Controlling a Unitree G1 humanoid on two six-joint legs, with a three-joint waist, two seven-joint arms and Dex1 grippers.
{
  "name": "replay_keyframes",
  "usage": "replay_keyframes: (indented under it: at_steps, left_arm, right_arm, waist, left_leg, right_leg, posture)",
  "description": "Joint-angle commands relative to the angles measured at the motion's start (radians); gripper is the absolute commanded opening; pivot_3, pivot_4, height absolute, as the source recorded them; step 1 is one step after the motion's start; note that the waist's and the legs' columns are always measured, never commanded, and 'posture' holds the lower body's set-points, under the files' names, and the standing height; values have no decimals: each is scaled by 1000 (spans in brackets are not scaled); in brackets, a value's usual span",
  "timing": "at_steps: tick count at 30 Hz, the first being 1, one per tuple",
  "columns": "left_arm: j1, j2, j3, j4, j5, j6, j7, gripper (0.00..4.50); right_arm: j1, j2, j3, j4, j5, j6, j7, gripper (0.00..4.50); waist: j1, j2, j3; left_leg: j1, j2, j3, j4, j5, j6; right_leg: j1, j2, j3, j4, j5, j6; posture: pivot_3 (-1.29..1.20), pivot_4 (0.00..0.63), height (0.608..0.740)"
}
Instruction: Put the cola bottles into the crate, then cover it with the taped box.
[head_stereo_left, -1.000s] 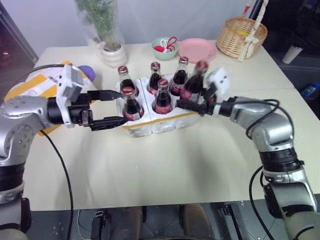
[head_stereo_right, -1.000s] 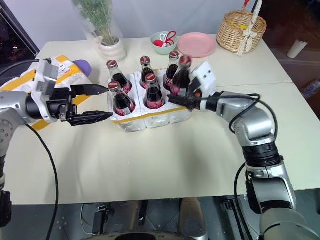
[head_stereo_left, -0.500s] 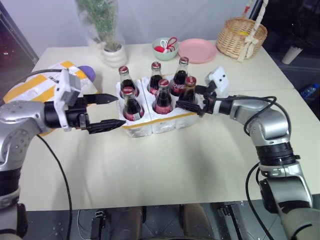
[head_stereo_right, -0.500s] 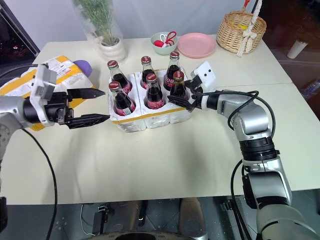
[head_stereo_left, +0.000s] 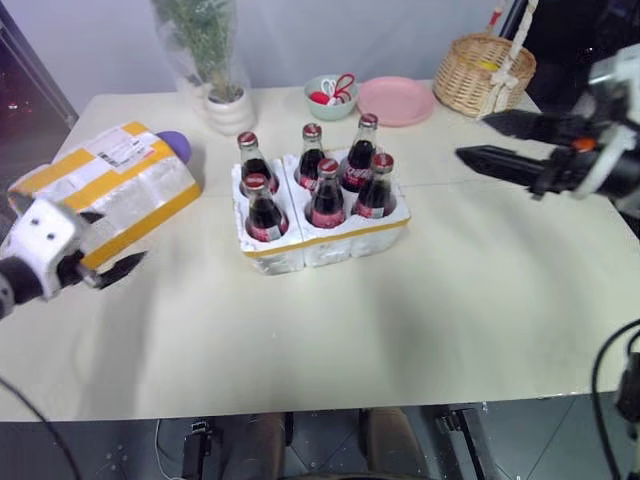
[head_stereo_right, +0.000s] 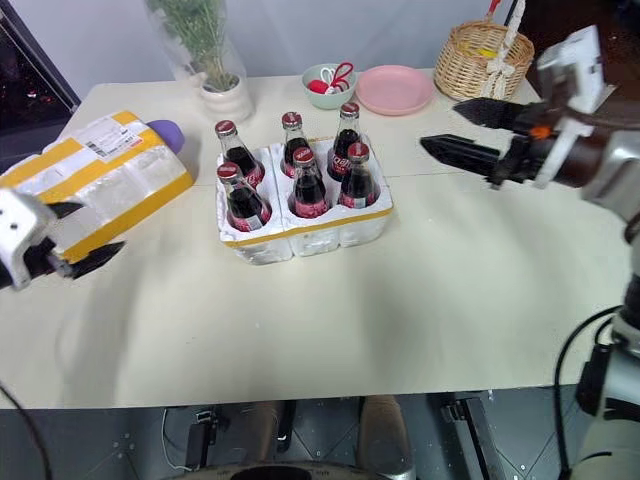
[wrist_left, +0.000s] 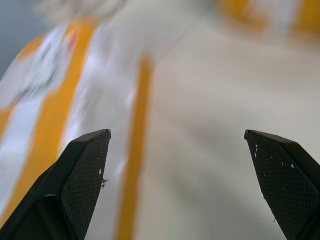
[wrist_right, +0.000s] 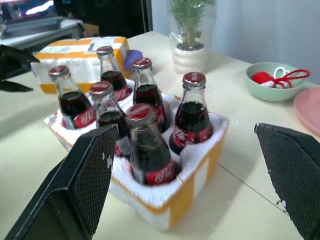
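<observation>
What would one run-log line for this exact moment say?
cola bottles: all six in crate | taped box: on table, left of crate | left gripper: open, beside box | right gripper: open, empty

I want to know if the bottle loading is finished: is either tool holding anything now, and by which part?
Nothing is held. The right tool is open, clear of the bottles; the left tool is open beside the box.

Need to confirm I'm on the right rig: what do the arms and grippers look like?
Both grippers, left and right, have two tapered black fingers with dotted textured pads. Each wrist carries a white boxy housing. A black cable runs along the right arm.
</observation>
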Motion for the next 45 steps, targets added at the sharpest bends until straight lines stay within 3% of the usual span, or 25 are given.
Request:
replay_keyframes:
  at_steps: [1,4,11,21,24,29,31,39,45]
  left_arm:
    - [0,50,-9,222,213,-239,181,4500]
    - [-132,74,-121,481,325,-367,326,4500]
    - [-516,46,-405,1001,555,-515,623,4500]
    - [-721,-15,-564,1274,603,-548,715,4500]
    - [-743,-23,-565,1305,582,-543,711,3591]
    - [-766,-20,-582,1319,586,-546,724,1079]
    - [-779,-15,-584,1318,588,-542,739,421]
    - [-844,17,-570,1280,569,-585,774,304]
    - [-850,62,-490,1072,466,-649,679,304]
  right_arm:
    - [49,-82,-86,-92,115,17,142,4482]
    - [128,-134,-117,-161,180,16,252,4482]
    - [79,-150,-80,-128,178,-11,197,4482]
    - [77,-180,-97,-134,199,-15,165,4482]
    - [78,-185,-111,-127,197,-15,145,4500]
    - [116,-188,-135,-128,186,-24,132,4500]
    - [137,-188,-144,-133,183,-28,131,4500]
    - [211,-189,-155,-114,135,-62,107,4500]
    - [242,-186,-147,-99,103,-92,108,4500]
  waist:
    - [2,0,0]
    - [20,0,0]
    - [29,-4,-3]
    - [26,-4,-3]
    - [27,-4,-3]
    - [29,-4,-3]
    - [30,-4,-3]
    - [28,-5,-4]
    - [27,-6,-3]
  left_leg:
    - [0,0,0,0,0,0]
    - [0,0,0,2,0,0]
    - [0,-1,1,5,0,0]
    - [0,0,1,4,0,0]
    - [0,0,1,4,0,0]
    - [0,-1,1,4,0,0]
    - [0,-1,1,4,0,0]
    - [0,-1,1,4,0,0]
    - [-1,0,1,4,0,0]
  right_leg:
    - [0,0,0,0,0,0]
    - [1,0,0,0,0,0]
    - [2,0,0,1,1,1]
    - [0,-1,0,3,1,1]
    - [0,-1,0,3,1,1]
    - [0,-1,0,3,1,1]
    - [1,-1,0,3,1,2]
    - [0,-1,0,3,1,2]
    - [0,-1,0,3,1,2]
  posture:
    - [0,150,737]
    - [0,150,737]
    - [0,150,737]
    - [0,150,737]
    - [0,150,737]
    - [0,150,737]
    - [0,150,737]
    - [0,150,737]
    - [0,150,737]
